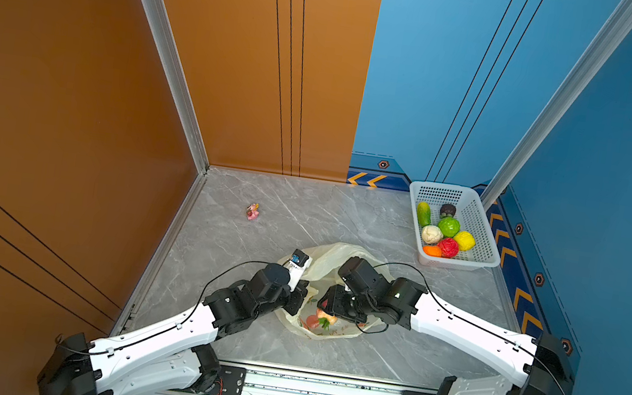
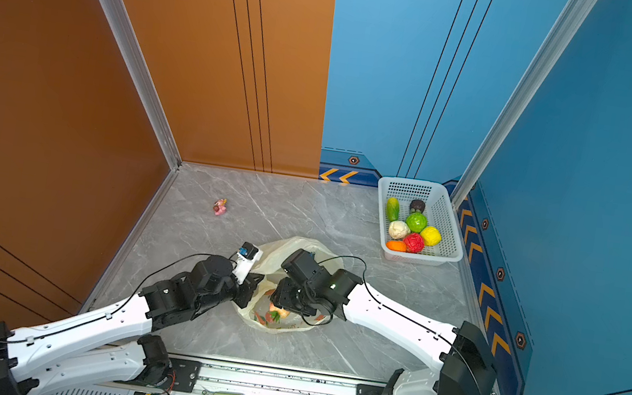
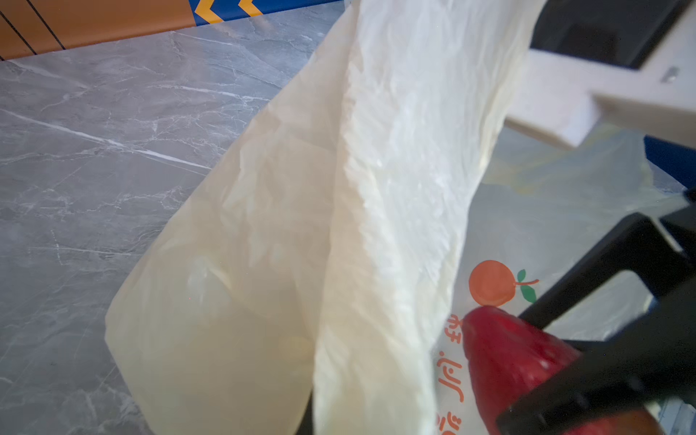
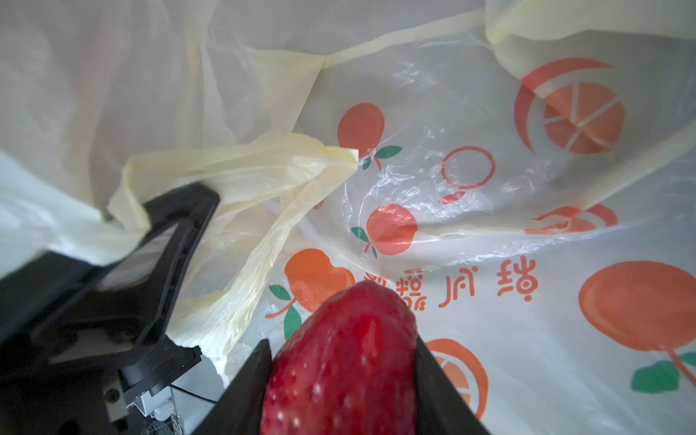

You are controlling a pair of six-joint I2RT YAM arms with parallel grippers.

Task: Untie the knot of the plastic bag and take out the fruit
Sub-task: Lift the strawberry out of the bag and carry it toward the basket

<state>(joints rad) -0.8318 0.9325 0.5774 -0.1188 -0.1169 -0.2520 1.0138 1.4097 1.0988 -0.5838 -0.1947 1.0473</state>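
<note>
Strawberry [image 4: 339, 384]: red and seeded, closest in the right wrist view, with its tip pointing out over the bag's printed sheet.
Right gripper [image 4: 341, 341]: the black jaws stand partway apart and clamp the strawberry on two sides, low in the bag's open mouth.
Left gripper [image 1: 298, 293]: pressed together, pinching the bag's pale-yellow edge and holding that fold lifted off the worktop [image 1: 344, 219].
Plastic bag [image 1: 333, 256]: sits mid-worktop between the two arms. It is thin and translucent, with orange fruit prints on the sheet that lies flat.
Handle strip [image 4: 263, 211]: loose and crinkled, drooping just beside the left gripper.
Fruit [image 1: 448, 226]: seven pieces in green, dark purple, cream-white, yellow, red and orange, all lying in the basket.
Basket [image 1: 490, 256]: white and perforated, in the far right corner and well apart from the bag.
Figurine [image 1: 252, 212]: small and pink, alone on the far left of the worktop.
</note>
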